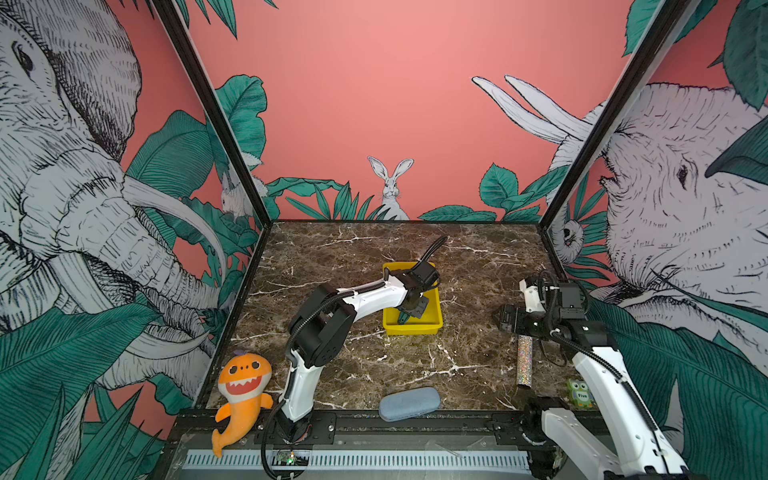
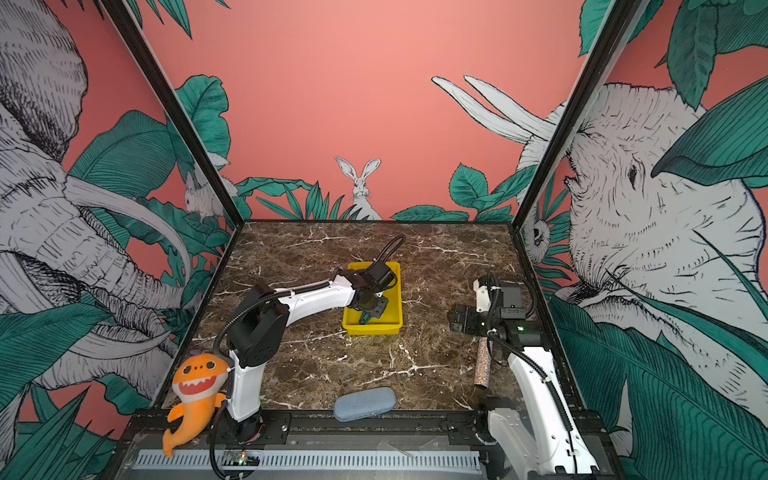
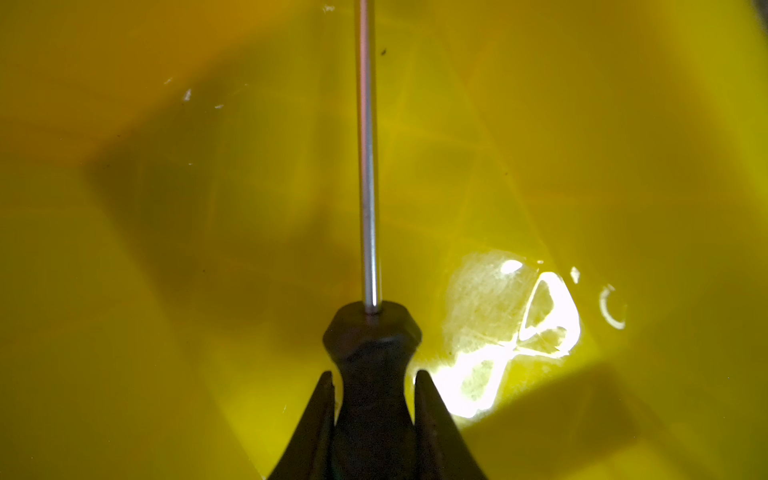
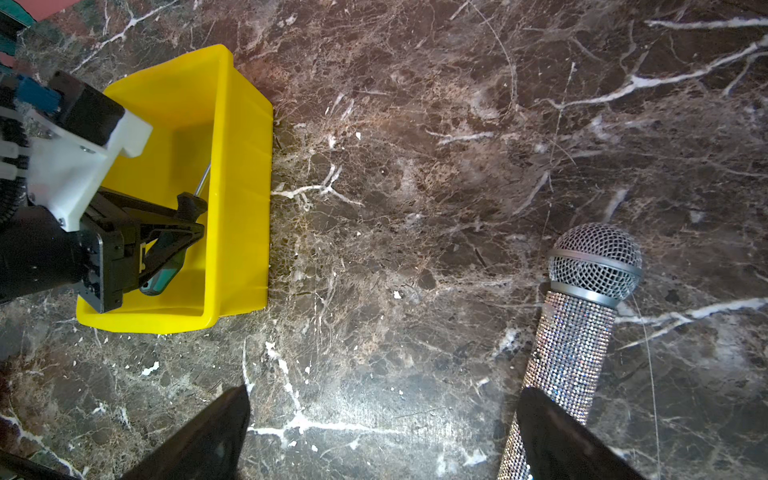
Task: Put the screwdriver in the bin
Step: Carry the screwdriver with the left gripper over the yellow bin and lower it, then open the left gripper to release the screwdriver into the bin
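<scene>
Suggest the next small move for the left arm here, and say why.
Probably open the left gripper and let go. Its fingers are shut on the handle of the screwdriver, which sits low inside the walls of the bin. Whether it touches the floor I cannot tell, so a short drop seems the only risk.

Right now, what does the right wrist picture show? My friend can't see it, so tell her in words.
The left gripper, jaws shut on a small green-handled screwdriver, holds it low inside a yellow bin on a dark marble table. A sparkly microphone lies apart from the bin, by the right gripper, whose jaws stand open and empty.
</scene>
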